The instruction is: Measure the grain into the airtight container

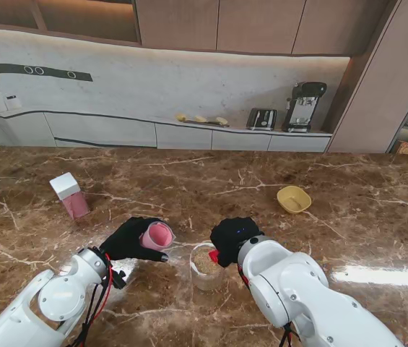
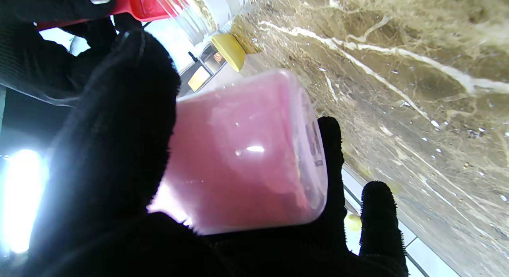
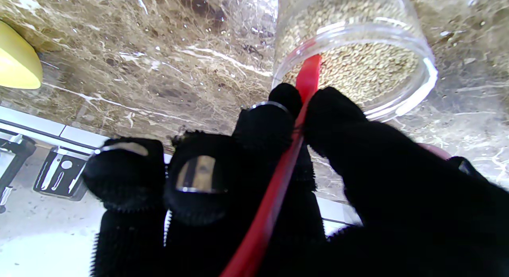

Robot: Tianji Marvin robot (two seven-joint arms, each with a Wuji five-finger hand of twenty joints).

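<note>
My left hand is shut on a pink translucent container, held off the table and tilted with its open mouth toward the jar. The left wrist view shows the container clasped between thumb and fingers. A clear jar of grain stands between my arms. My right hand is shut on a red scoop at the jar's rim. In the right wrist view the scoop's handle is pinched between the fingers and reaches into the grain jar; the scoop's bowl is hidden.
A yellow bowl sits on the marble counter to the far right. A pink box with a white lid stands at the far left. A back counter holds a toaster and a coffee machine.
</note>
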